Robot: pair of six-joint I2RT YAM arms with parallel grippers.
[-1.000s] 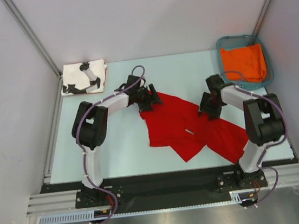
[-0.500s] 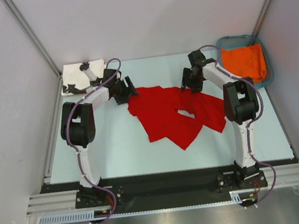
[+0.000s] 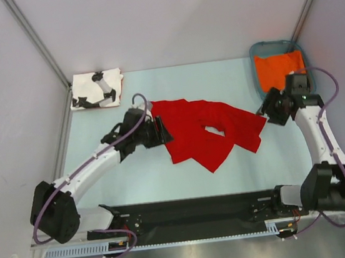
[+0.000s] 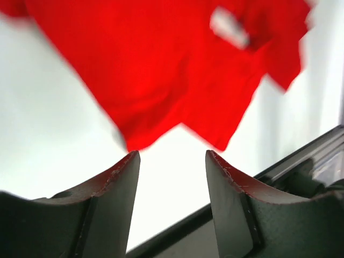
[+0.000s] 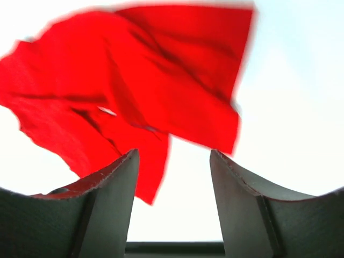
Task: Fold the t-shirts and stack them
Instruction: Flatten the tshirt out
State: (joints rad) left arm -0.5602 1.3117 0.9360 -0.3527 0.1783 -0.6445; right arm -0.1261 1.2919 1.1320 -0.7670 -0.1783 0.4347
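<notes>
The red t-shirt [image 3: 207, 131] lies spread and rumpled in the middle of the table; it also shows in the left wrist view [image 4: 161, 70] and the right wrist view [image 5: 134, 91]. The white t-shirt with black shapes [image 3: 96, 90] lies folded at the back left corner. My left gripper [image 3: 162, 132] is open and empty at the shirt's left edge; in its wrist view [image 4: 172, 161] nothing sits between the jaws. My right gripper [image 3: 268, 108] is open and empty just right of the shirt, also seen in its wrist view [image 5: 173, 161].
A teal plastic basket [image 3: 257, 52] with an orange cloth [image 3: 280, 70] stands at the back right, close behind the right arm. Grey walls enclose the table. A black rail [image 3: 194, 205] runs along the near edge.
Both grippers have let go of the red t-shirt and drawn back outward. The shirt still lies rumpled on the table.
</notes>
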